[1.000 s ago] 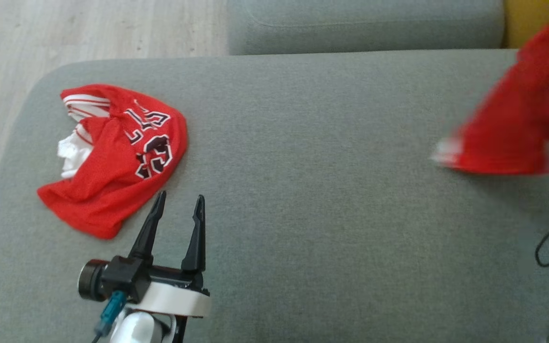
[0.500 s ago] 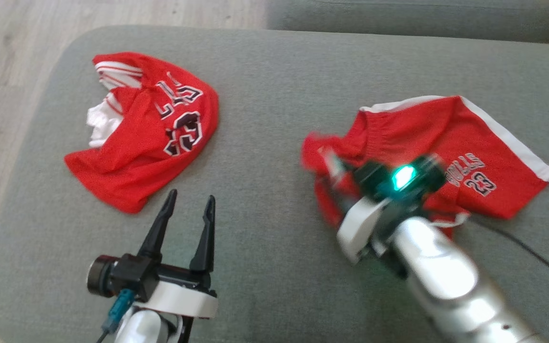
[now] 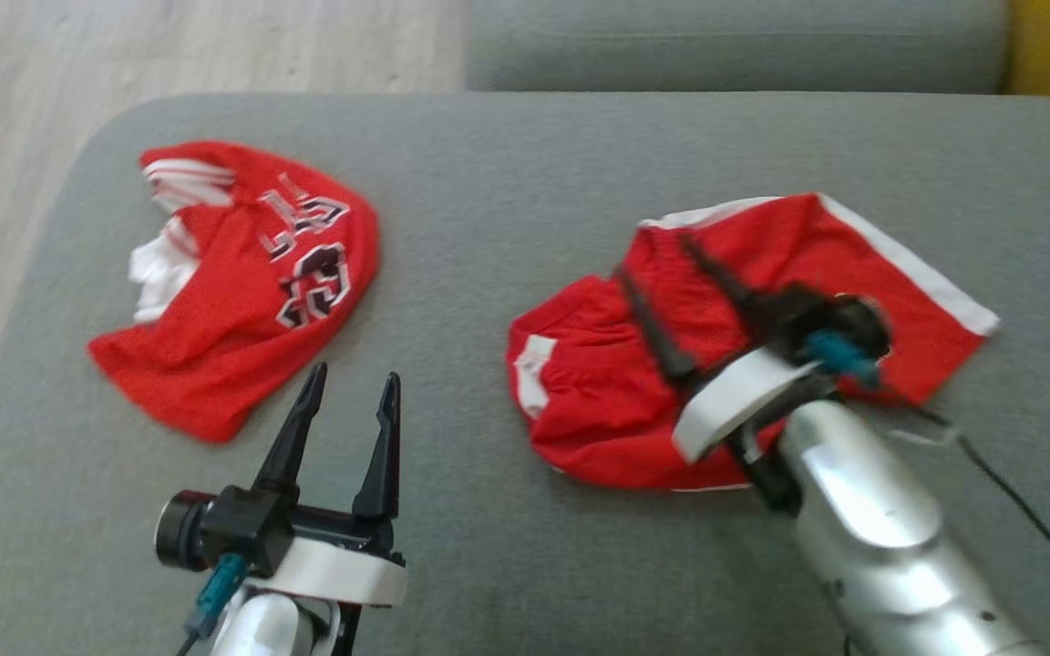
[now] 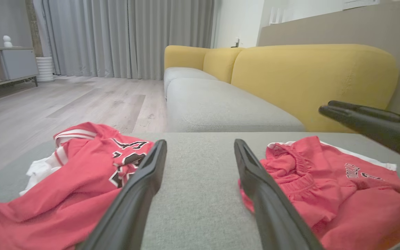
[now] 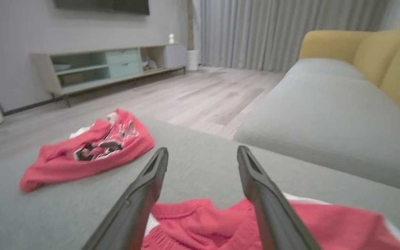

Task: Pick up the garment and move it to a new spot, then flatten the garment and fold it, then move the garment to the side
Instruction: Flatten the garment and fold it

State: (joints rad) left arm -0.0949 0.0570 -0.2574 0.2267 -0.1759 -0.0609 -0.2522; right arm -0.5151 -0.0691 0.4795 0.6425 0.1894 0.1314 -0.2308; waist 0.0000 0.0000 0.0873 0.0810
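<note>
The jersey (image 3: 242, 282) lies crumpled at the upper left of the head view on the grey cushion (image 3: 507, 200), number facing up, white sleeve at its left edge. The left gripper (image 3: 354, 375) sits at the lower left just below the jersey, fingers spread and holding nothing. Right of centre, the right gripper (image 3: 653, 257) hangs over a pair of red shorts (image 3: 598, 401) with a white side stripe, its fingers also spread and empty.
</note>
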